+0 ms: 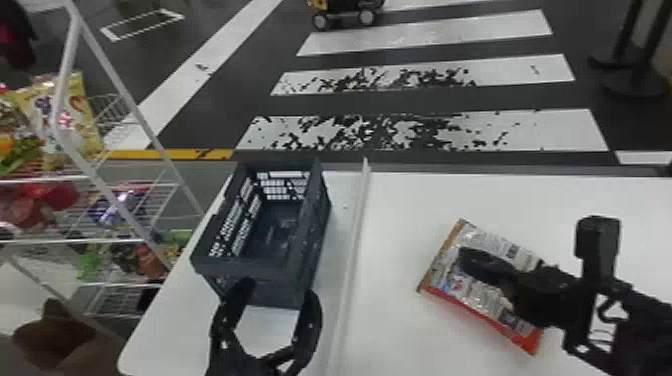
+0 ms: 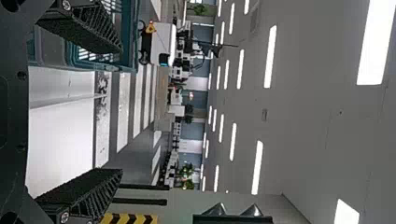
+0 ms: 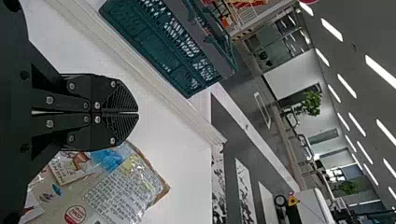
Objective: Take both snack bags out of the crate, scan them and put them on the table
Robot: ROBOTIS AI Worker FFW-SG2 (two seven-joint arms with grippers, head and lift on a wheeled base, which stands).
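Lower left of centre, the left gripper (image 1: 278, 294) is standing open. Lower right, the closed right gripper (image 1: 464, 261) is hovering over the snack bag (image 1: 479, 301), lying on the table (image 1: 400, 215), long axis slanting down rightward.

Ceiling lamps (image 2: 270, 56): long strips shining from overhead, burnt out to plain white in both wrist views.
Ceiling (image 2: 303, 116): dim grey between the strips.
Table (image 1: 405, 210): bright and fairly even in the head view.
Crate (image 1: 312, 240): dark inside, paler light showing through its lattice.
Snack bag (image 3: 123, 186): small glints on crinkled film.
Shelf goods (image 1: 82, 120): dimmer than the table, small print impossible to make out.
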